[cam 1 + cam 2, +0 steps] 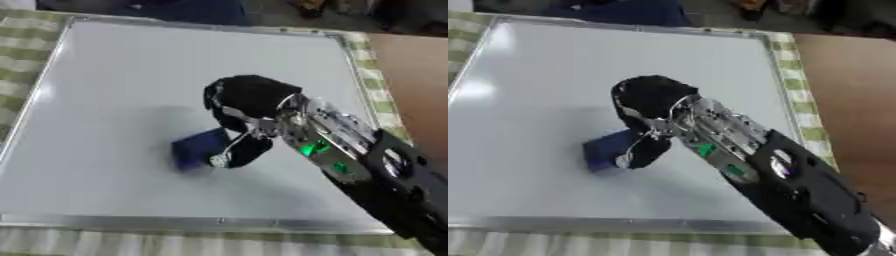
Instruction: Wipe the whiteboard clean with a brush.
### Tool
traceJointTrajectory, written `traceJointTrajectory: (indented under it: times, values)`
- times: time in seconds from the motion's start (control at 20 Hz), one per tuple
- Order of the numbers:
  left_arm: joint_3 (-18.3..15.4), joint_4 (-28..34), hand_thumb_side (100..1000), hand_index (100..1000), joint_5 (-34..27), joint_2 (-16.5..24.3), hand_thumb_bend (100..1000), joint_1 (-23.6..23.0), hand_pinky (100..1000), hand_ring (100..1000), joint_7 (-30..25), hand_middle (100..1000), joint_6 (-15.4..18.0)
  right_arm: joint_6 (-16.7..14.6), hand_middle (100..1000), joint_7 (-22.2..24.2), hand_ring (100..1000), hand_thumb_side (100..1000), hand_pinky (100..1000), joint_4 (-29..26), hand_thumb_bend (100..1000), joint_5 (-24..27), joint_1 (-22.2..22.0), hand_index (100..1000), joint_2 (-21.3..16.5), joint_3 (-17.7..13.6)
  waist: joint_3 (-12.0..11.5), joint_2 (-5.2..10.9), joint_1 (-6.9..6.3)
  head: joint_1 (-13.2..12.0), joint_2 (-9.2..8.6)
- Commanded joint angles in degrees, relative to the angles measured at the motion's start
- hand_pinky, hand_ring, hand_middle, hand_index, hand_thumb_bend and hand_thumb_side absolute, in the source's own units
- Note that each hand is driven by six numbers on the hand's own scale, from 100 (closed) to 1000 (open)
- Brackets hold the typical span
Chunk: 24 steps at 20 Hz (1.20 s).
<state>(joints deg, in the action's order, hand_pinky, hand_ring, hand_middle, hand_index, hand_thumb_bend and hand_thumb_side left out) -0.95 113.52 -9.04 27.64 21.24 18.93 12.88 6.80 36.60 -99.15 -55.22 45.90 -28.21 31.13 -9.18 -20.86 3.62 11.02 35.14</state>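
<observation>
One hand, the right hand (248, 107), was curled down over the blue brush (199, 148), gripping it against the whiteboard (114, 85) near its middle, atop a green checked cloth (372, 75).

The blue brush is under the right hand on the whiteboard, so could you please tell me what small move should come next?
Probably a short sweep of the blue brush across the whiteboard. The right hand has its fingers curled on it, flat on the board; no marks show nearby.
</observation>
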Motion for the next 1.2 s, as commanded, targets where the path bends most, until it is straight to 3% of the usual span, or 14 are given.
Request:
traceJointTrajectory:
  times: [0.05,0.25,0.45,0.5,0.55,0.75,1.2]
  values:
    - [-0.1,1.1,1000,871,-0.2,0.5,318,0.7,712,858,-0.3,854,0.1,-2.3,739,0.2,888,435,789,3.0,397,1.9,1.2,100,0.2,-0.3,-0.1,0.97,-0.3,0.2,-0.63]
    - [0.0,1.1,1000,868,-0.3,0.5,315,0.8,712,859,-0.4,854,0.0,-3.6,752,0.7,893,376,790,5.2,393,4.8,1.3,100,0.5,-0.3,-0.3,0.82,-0.26,0.2,-0.7]
    - [0.0,1.1,1000,868,-0.3,0.5,312,0.8,713,859,-0.5,852,0.1,-4.9,783,2.1,901,281,803,5.0,318,8.9,0.9,100,0.4,-0.2,-0.3,0.68,-0.31,0.1,-0.67]
    - [-0.1,1.1,1000,868,-0.3,0.5,312,0.8,713,859,-0.5,852,0.1,-5.1,778,2.6,899,350,802,4.5,306,10.3,0.9,100,0.2,-0.4,-0.3,0.66,-0.31,0.1,-0.64]
    - [-0.1,1.1,1000,868,-0.4,0.5,310,0.9,713,859,-0.6,851,0.1,-4.9,774,3.0,896,287,801,3.8,314,11.7,1.0,100,0.1,-0.6,-0.3,0.65,-0.31,0.0,-0.62]
    - [0.0,1.1,1000,868,-0.4,0.5,304,0.9,713,859,-0.7,849,0.1,-3.1,766,4.2,893,295,798,1.5,311,15.5,1.3,100,-0.4,-1.6,-0.2,0.65,-0.26,-0.1,-0.69]
    - [0.1,1.1,1000,868,-0.5,0.5,300,1.1,713,860,-0.8,845,-0.1,-0.8,731,2.9,878,279,792,1.6,264,17.2,1.3,100,-0.1,-1.5,-0.4,0.57,-0.15,-0.1,-0.96]
